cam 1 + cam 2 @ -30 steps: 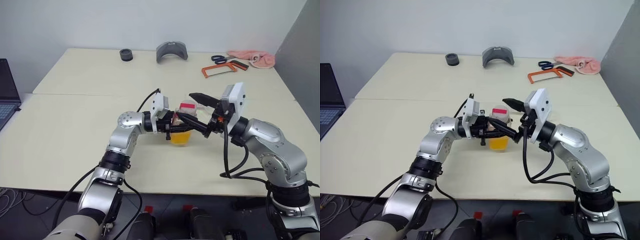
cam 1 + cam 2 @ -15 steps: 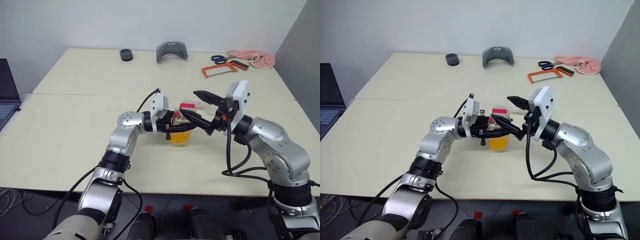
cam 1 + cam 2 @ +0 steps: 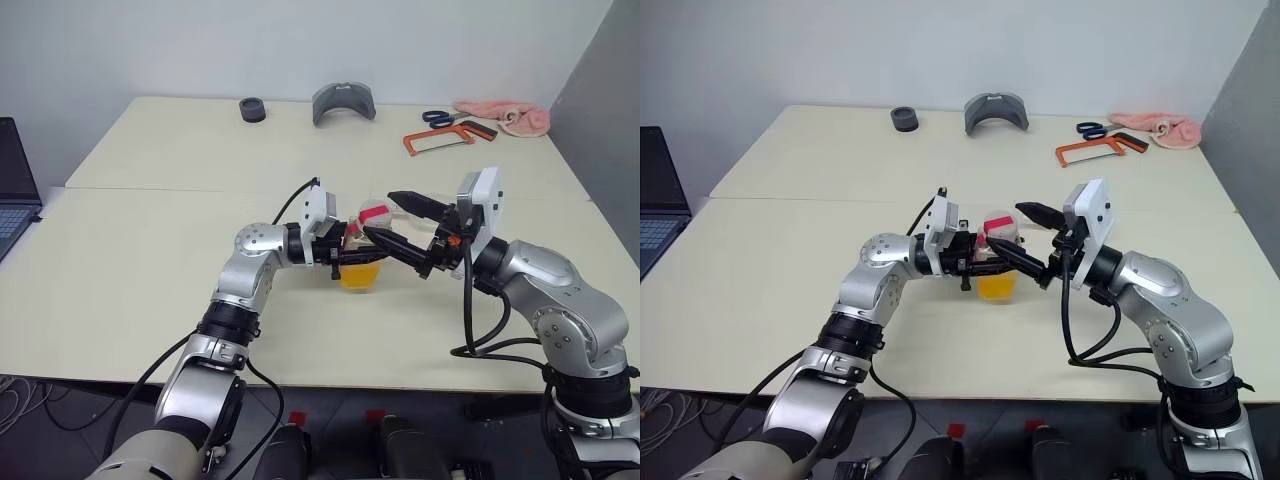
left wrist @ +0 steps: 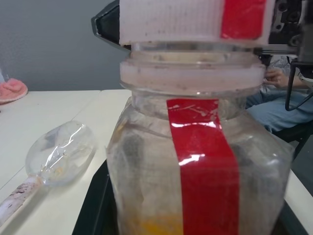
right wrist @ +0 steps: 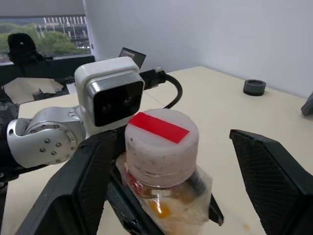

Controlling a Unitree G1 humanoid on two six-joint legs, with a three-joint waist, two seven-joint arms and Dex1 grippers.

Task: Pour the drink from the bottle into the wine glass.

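The lid must come off first, so the right gripper (image 5: 161,161) should close evenly on both sides of the cap (image 5: 162,139) and twist while the bottle (image 4: 195,181) stays still. Its fingers are wide open on either side of the cap, probably not touching. The left gripper (image 3: 345,252) is squeezed tight on the bottle above the table (image 3: 150,250). The wine glass (image 4: 61,152) lies on its side nearby.

far edge: black ring (image 3: 252,109), grey curved piece (image 3: 343,102)
far right corner: scissors (image 3: 440,117), orange hacksaw (image 3: 448,136), pink cloth (image 3: 512,117)
left: laptop (image 3: 15,185)
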